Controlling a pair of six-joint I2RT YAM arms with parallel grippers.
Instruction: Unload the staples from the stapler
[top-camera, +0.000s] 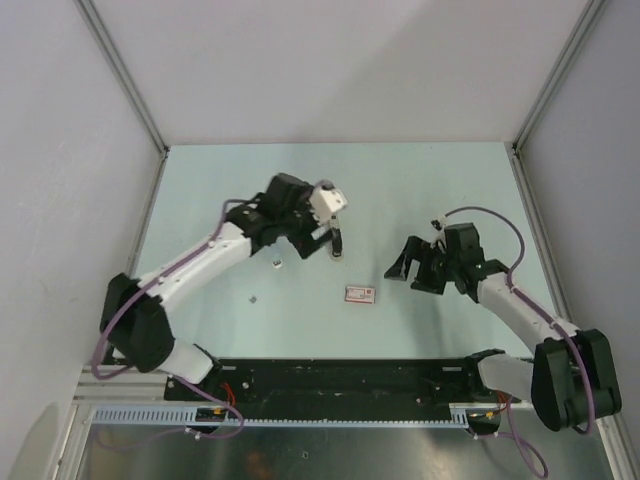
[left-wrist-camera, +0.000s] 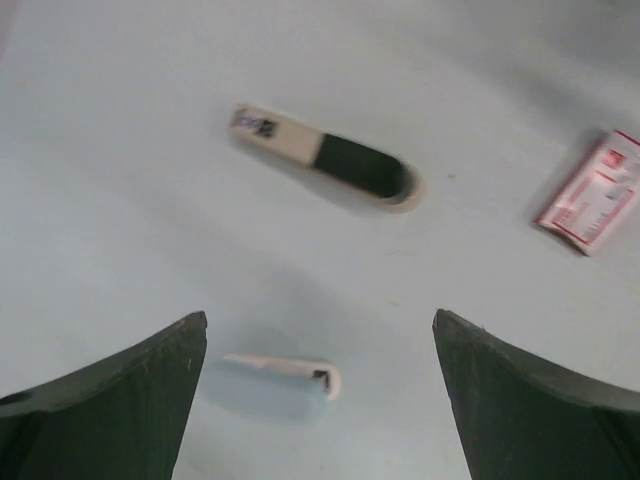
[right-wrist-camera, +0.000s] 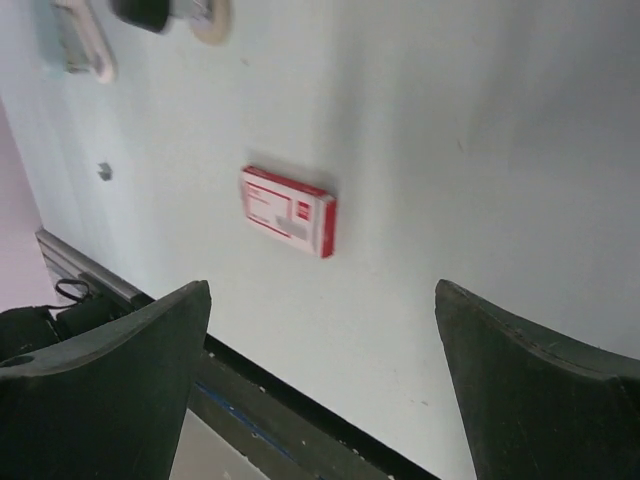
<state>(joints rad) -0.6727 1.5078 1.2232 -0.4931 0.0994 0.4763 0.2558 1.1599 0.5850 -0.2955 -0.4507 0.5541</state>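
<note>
the stapler (left-wrist-camera: 320, 160) lies flat on the pale green surface (top-camera: 450, 200), cream at one end with a dark label and black toward the rounded other end. in the left wrist view it sits slanted, ahead of the left end effector (left-wrist-camera: 320, 318) and apart from both of its fingers. that end effector is released, its jaws spread wide and grasping nothing. a small pale piece with a cream rim (left-wrist-camera: 275, 385) lies on the surface between the two dark fingers, closer to the left one; i cannot tell whether it touches it.

a flat red-and-white box (left-wrist-camera: 595, 195) rests well to the right of the stapler, not touching it. from above, the box lies between the two arms, nearer the base rail than the stapler. a tiny dark speck (top-camera: 254, 298) lies on the surface to the left of the box.

the right end effector (right-wrist-camera: 322, 285) is released too, jaws wide, nothing between them. it hangs above the surface on the right side, with the box ahead of it in its own view.
</note>
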